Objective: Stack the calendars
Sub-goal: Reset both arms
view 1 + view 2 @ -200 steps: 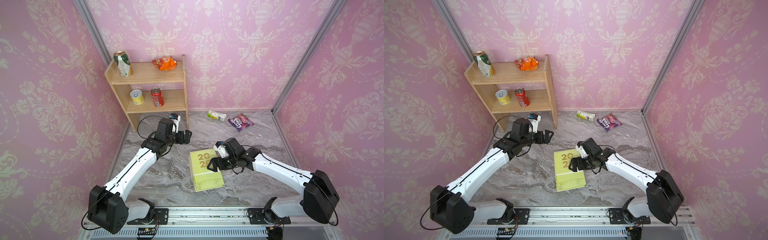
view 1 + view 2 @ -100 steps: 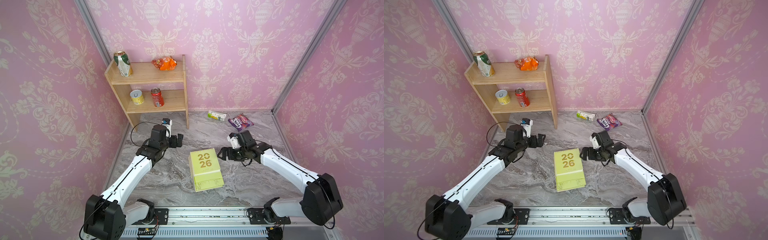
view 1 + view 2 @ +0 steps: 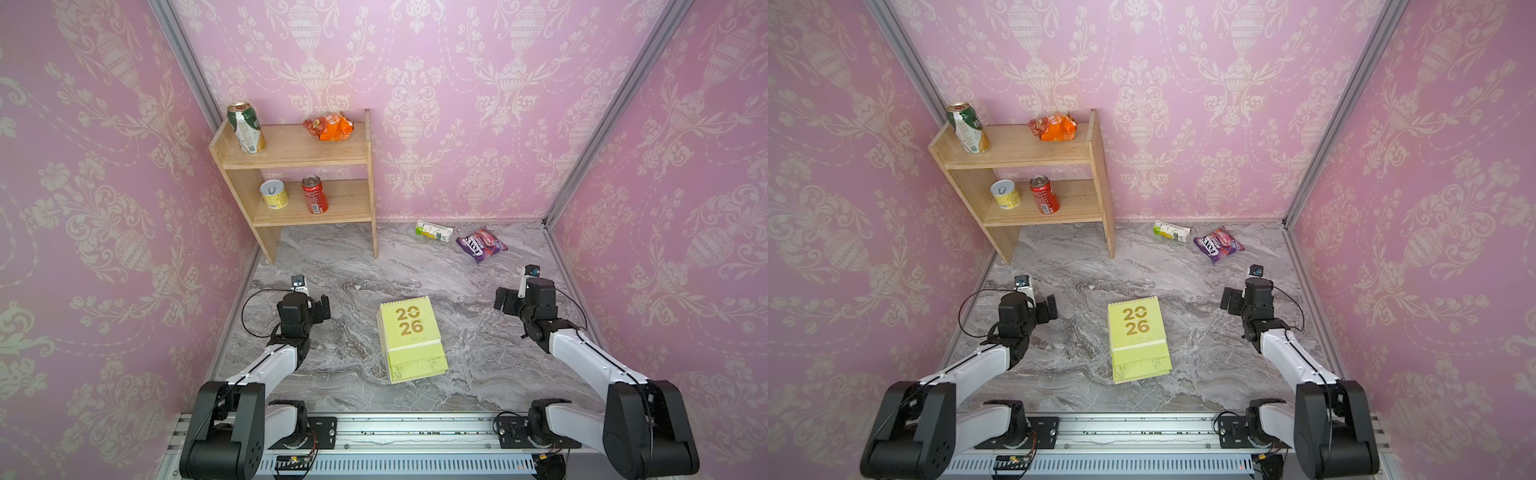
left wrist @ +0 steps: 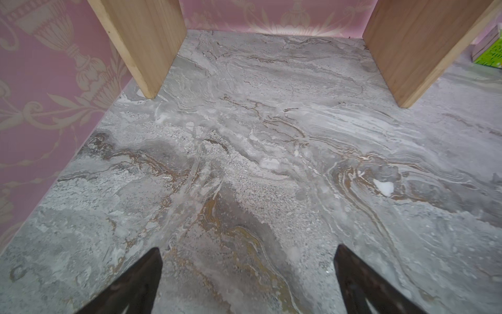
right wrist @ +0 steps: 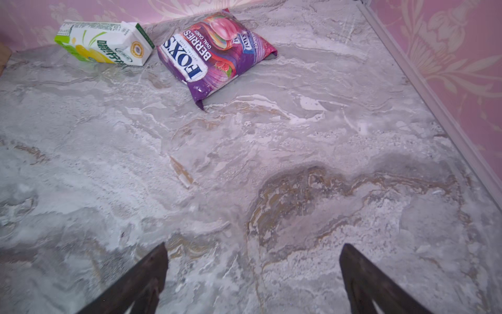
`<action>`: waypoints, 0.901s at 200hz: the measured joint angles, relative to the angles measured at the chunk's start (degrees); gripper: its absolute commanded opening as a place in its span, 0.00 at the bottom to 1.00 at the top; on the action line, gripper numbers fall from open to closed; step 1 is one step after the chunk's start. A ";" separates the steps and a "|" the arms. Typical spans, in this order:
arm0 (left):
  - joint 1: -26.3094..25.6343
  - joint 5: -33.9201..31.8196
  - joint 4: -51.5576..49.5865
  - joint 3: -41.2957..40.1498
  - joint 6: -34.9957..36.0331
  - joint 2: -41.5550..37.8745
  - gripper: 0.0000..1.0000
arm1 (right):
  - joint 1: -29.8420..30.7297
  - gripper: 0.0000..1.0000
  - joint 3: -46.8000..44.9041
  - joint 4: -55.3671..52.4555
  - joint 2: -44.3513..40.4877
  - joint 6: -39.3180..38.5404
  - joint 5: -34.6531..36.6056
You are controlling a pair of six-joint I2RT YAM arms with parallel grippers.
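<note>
The calendars [image 3: 411,336] lie in one pile at the middle of the marble floor, also seen as the calendars [image 3: 1138,332]. The top one is yellow-green with gold "2026" and its spiral at the far edge. The lower ones stick out toward the front edge. My left gripper [image 3: 321,309] hangs open well to the left of the pile, nothing between its fingers. Its wrist view shows the left gripper [image 4: 248,252] over bare marble. My right gripper [image 3: 503,301] stands open well to the right of the pile, and the right gripper [image 5: 252,250] is empty too.
A wooden shelf [image 3: 307,158] with cans and an orange snack bag stands at the back left; its legs [image 4: 141,46] face my left gripper. A green-white carton [image 5: 103,43] and a purple snack packet [image 5: 214,54] lie at the back right. The pink walls stand close on both sides.
My right gripper has let go of the top calendar and drawn back to the right. My left arm has pulled back to the left and nearer the front. The pile stays put.
</note>
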 measured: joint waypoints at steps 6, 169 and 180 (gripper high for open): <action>0.22 -0.11 2.75 -0.46 0.81 2.23 0.99 | -0.31 1.00 -0.66 3.26 1.84 -0.55 0.00; 3.30 3.23 30.14 -1.57 2.93 22.05 0.99 | 0.55 1.00 -6.49 33.14 14.78 -7.91 -6.08; 3.30 3.19 31.26 -1.29 2.93 22.25 0.99 | 0.46 1.00 -6.47 33.03 14.78 -7.91 -6.73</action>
